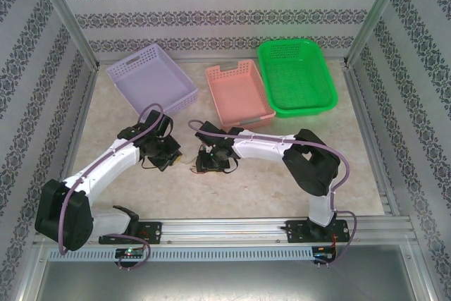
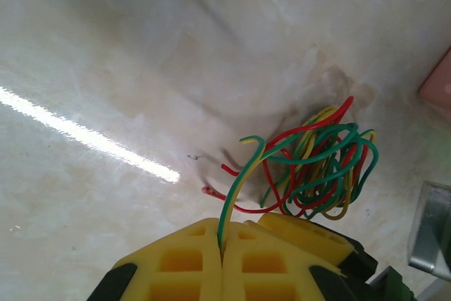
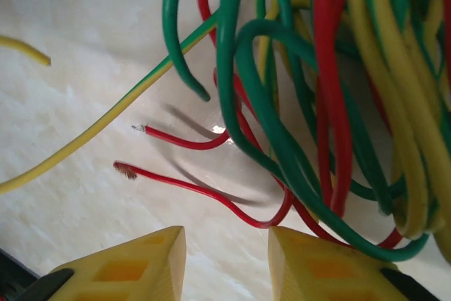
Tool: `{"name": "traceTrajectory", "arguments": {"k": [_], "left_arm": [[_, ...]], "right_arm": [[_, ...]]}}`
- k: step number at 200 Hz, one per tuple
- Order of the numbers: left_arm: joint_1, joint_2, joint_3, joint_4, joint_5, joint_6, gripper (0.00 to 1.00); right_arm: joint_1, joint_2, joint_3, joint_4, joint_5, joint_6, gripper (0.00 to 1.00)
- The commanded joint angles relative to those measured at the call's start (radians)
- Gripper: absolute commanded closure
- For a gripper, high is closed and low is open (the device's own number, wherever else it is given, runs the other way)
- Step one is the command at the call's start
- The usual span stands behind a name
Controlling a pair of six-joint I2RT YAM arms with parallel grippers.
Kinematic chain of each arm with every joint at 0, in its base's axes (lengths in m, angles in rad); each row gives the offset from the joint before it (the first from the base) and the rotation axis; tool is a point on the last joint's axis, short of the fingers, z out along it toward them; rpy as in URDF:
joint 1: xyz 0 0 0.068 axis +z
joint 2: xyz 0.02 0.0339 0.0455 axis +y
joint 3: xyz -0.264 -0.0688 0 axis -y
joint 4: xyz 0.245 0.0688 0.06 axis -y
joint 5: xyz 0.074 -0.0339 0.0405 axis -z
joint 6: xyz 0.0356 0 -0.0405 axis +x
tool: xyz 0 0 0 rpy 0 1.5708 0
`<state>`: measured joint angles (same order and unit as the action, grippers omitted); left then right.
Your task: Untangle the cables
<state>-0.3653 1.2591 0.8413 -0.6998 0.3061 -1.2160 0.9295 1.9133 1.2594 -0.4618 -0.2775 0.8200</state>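
The cables [image 2: 320,167] are lying in a red, green and yellow knot on the worktop [image 2: 106,68]. My left pincer [image 2: 222,248] is pinching one green-yellow cable [image 2: 235,188], and my right pincer [image 3: 225,244] is hovering half-open right by the knot.

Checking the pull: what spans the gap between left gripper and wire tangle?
Left wrist view: one thin green-and-yellow wire, pinched in the left gripper, running to the red-green-yellow wire tangle.

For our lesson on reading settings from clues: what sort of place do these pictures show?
Probably a robotics test cell, not a home: aluminium frame posts and patterned wall panels enclose a marble-look tabletop, and two white-and-black robot arms are bolted to a metal rail.
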Motion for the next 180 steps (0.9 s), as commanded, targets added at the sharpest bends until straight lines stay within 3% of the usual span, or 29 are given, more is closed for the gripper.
{"name": "traceTrajectory", "arguments": {"k": [1,105,180], "left_arm": [[0.005,-0.029,-0.016,-0.012,0.004,-0.013,1.00],[0.005,-0.024,-0.012,-0.005,0.007,-0.008,1.00],[0.002,-0.022,-0.015,0.001,0.009,-0.014,1.00]], "right_arm": [[0.000,-0.019,0.013,-0.022,0.056,0.019,0.59],[0.002,-0.093,-0.027,-0.072,0.079,0.027,0.52],[0.001,0.028,0.012,-0.010,0.033,0.051,0.72]]}}
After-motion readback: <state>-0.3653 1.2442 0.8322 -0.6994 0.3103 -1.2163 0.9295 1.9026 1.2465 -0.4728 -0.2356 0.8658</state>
